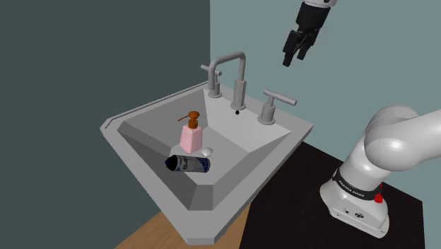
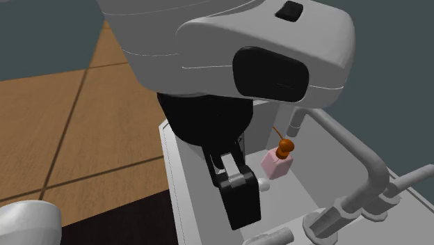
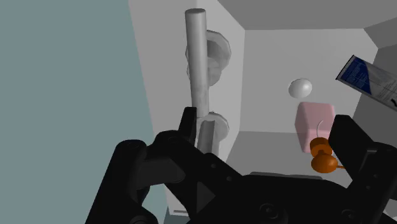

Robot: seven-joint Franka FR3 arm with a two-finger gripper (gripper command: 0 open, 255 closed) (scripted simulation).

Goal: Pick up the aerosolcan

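Aerosolcan (image 1: 188,164) label blue-white, lettering unreadable

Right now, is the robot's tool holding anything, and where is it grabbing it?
Nothing is held. The tool hangs open up near the faucet, and the aerosol can lies in the sink.

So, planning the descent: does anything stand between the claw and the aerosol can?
Likely: the grey faucet rises below the black claw, and the pink soap bottle with brown pump stands beside the blue and grey aerosol can on the faucet's side.
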